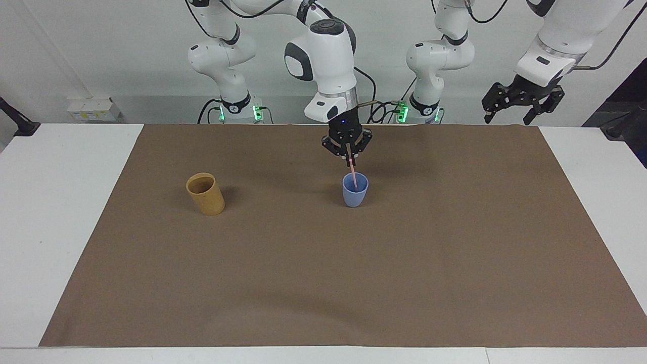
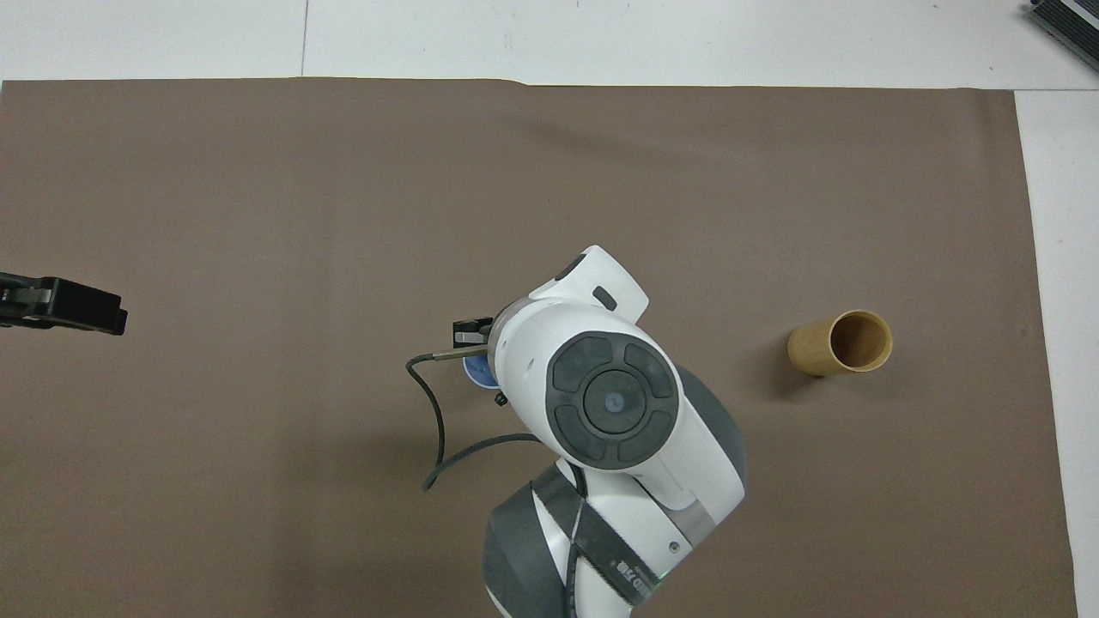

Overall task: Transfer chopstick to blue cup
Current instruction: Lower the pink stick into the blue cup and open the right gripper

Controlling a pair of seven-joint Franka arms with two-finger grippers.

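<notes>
Clearly the right gripper (image 1: 351, 157) hangs right over the blue cup (image 1: 355, 190) so that the chopstick (image 1: 354, 176), pinched near its top between fully closed fingertips, points almost straight down with its lower end already inside the cup, ready, I judge, to be let go. Well apart, toward the right arm's end, stands the mustard cup (image 1: 205, 193); the left gripper (image 1: 521, 99) waits with jaws spread wide and empty, above the mat's edge at its own end of the table
</notes>
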